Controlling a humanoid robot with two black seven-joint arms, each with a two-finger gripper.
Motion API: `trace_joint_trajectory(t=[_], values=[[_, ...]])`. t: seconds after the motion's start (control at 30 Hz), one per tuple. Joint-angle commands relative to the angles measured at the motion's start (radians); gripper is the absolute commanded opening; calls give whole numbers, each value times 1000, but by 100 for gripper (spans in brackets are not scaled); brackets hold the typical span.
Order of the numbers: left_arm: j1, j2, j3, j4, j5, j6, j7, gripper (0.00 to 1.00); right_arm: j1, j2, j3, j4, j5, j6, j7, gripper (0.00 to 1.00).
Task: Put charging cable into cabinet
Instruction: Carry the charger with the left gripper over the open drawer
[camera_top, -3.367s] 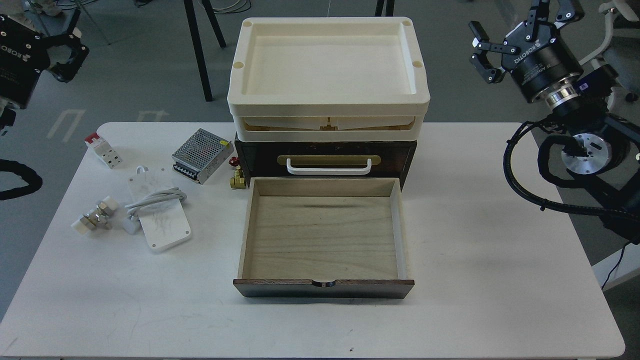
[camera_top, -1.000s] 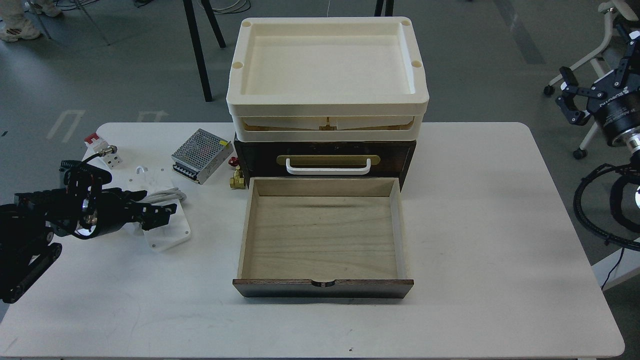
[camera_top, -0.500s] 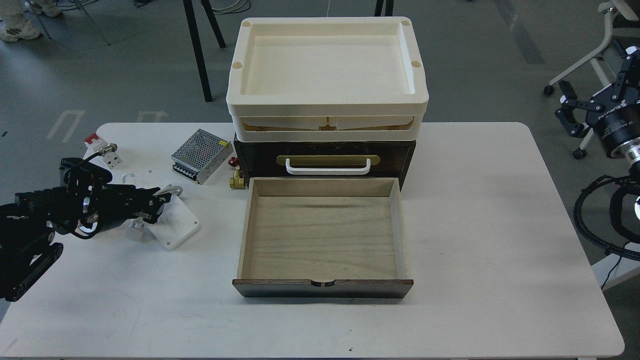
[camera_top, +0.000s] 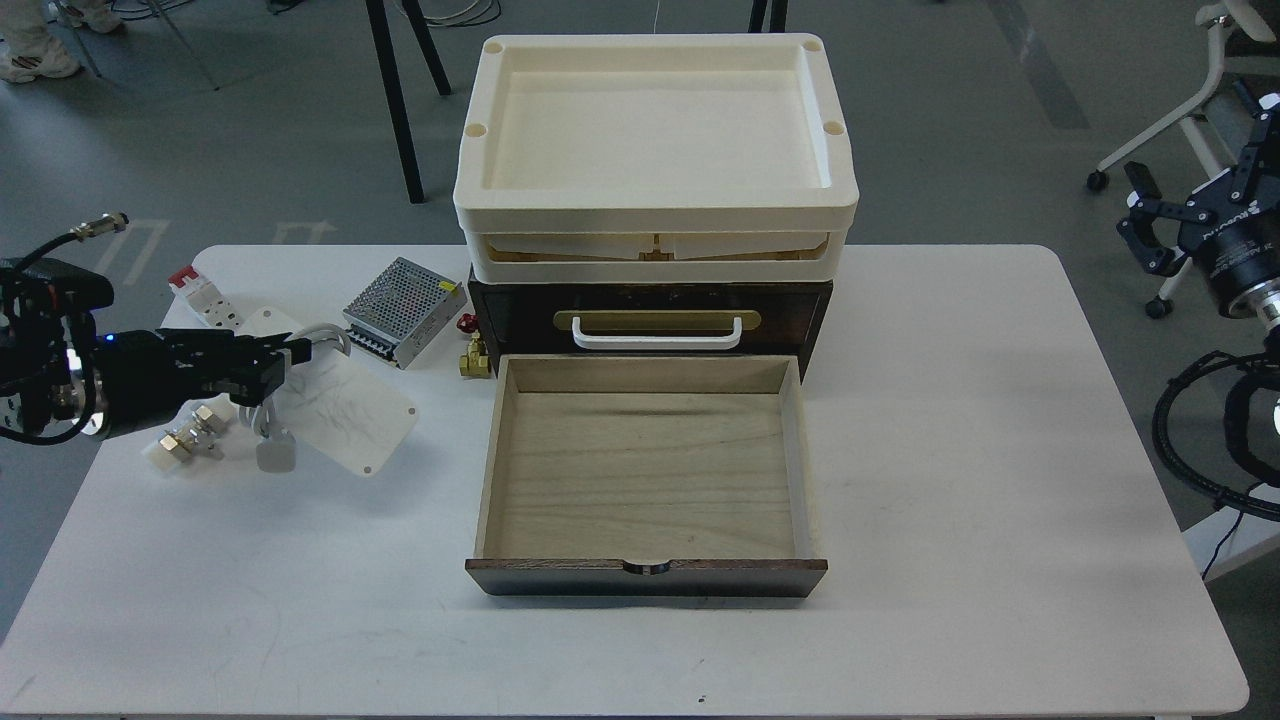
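Observation:
The charging cable (camera_top: 335, 412) is a flat white marbled pad wrapped by a grey cable, with its small white plug (camera_top: 275, 453) hanging below. My left gripper (camera_top: 280, 362) is shut on the pad's left end and holds it lifted and tilted above the table, left of the cabinet. The cabinet (camera_top: 650, 310) is a dark brown chest with a white handle. Its pale wood drawer (camera_top: 645, 470) is pulled out and empty. My right gripper (camera_top: 1150, 225) is open, up off the table's right edge.
A cream tray (camera_top: 650, 130) sits on top of the cabinet. A perforated metal power-supply box (camera_top: 405, 297), a small brass fitting (camera_top: 473, 357), a white-and-metal fitting (camera_top: 185, 443) and a red-and-white part (camera_top: 200, 297) lie on the white table (camera_top: 950, 450) at the left.

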Motion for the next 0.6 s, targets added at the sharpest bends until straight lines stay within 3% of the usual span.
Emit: trace_joint_trajectory(t=[0.0, 0.13, 0.23, 0.4, 0.57], values=[[25, 76, 0, -198, -221, -17, 0, 0, 1, 0, 4, -12, 0, 0, 0, 100], [26, 26, -1, -307, -316, -51, 0, 0, 0, 0, 4, -16, 0, 0, 0, 100], [17, -129, -1, -291, -326, -86, 0, 0, 0, 0, 4, -24, 0, 0, 0, 100], [26, -364, 8, -125, -323, -98, 0, 0, 0, 0, 4, -29, 0, 0, 0, 100], [-14, -514, 72, 68, -319, -85, 0, 0, 0, 2, 4, -29, 0, 0, 0, 100]])
